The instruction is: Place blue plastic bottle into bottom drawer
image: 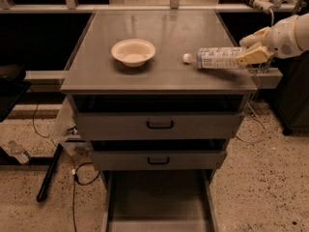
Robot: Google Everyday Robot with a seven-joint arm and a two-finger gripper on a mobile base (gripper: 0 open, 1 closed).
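Observation:
The blue plastic bottle (216, 58) lies level just over the right part of the grey cabinet top (164, 33), with its white cap pointing left. My gripper (251, 47) reaches in from the right and is shut on the bottle's base end, one cream finger above it and one below. The bottom drawer (159, 202) is pulled open at floor level below the cabinet front, and its grey floor is bare. The drawer is far below and to the left of the gripper.
A cream bowl (133, 51) sits on the left half of the top. Two closed drawer fronts with black handles (160, 124) (158, 160) sit above the open drawer. A black bar (48, 174), cables and a tiny clear bottle (18, 152) lie on the floor at left.

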